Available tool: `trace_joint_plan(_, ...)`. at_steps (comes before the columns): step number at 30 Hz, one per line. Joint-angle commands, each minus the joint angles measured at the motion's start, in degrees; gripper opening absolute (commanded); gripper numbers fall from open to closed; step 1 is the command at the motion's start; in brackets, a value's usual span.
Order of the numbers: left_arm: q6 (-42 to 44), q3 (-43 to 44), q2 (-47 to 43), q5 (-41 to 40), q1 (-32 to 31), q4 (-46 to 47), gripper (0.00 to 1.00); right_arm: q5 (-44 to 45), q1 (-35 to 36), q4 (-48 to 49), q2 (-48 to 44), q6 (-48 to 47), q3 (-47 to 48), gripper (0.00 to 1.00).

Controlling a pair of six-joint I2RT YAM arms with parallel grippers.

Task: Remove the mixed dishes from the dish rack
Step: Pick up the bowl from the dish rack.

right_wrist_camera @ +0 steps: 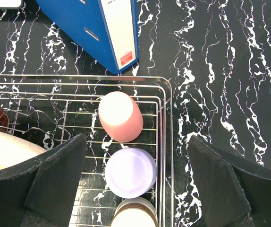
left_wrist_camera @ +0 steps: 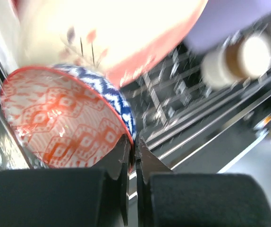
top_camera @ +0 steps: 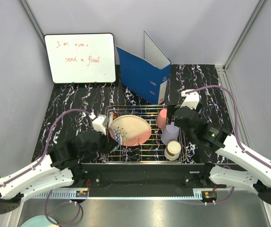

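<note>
Left wrist view: your left gripper (left_wrist_camera: 133,147) pinches the red-patterned bowl (left_wrist_camera: 64,120) at its rim — bowl up-left (right gripper (right_wrist_camera: 135,177) gapes, farther).

I see the silver wire dish rack (top_camera: 140,108). In its left half a cream-and-pink plate (top_camera: 131,130) lies tilted. Along its right side pink cup (top_camera: 162,118), lavender cup (top_camera: 169,134) and cream-brown cup (top_camera: 173,150) make a row. The left gripper (left_wrist_camera: 134,146) pinches the rim of the red-patterned bowl (left_wrist_camera: 64,123).
</note>
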Motion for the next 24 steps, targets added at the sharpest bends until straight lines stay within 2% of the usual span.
trace_joint_plan(1,1.99,0.55,-4.12,0.38,3.99,7.4,0.0,-0.35,0.54,2.27,-0.34,1.0,-0.4,0.96)
trace_joint_plan(10,6.2,4.76,-3.43,3.98,5.84,6.26,0.0,-0.61,0.62,2.71,-0.07,0.47,-0.05,0.96)
trace_joint_plan(14,10.68,14.32,-1.06,5.13,5.84,3.63,0.0,-1.31,0.53,2.8,0.1,-0.67,1.7,0.96)
trace_joint_plan(18,19.02,29.32,7.0,7.15,5.84,-3.21,0.0,-4.38,0.62,2.36,1.24,-2.16,5.83,0.96)
trace_joint_plan(21,25.69,38.03,14.03,10.13,5.84,-9.09,0.0,-7.11,0.54,0.08,4.14,-2.69,11.62,0.96)
trace_joint_plan(24,32.81,42.89,18.8,11.99,5.67,-13.14,0.0,-9.48,0.54,-2.73,6.78,-2.96,18.13,0.96)
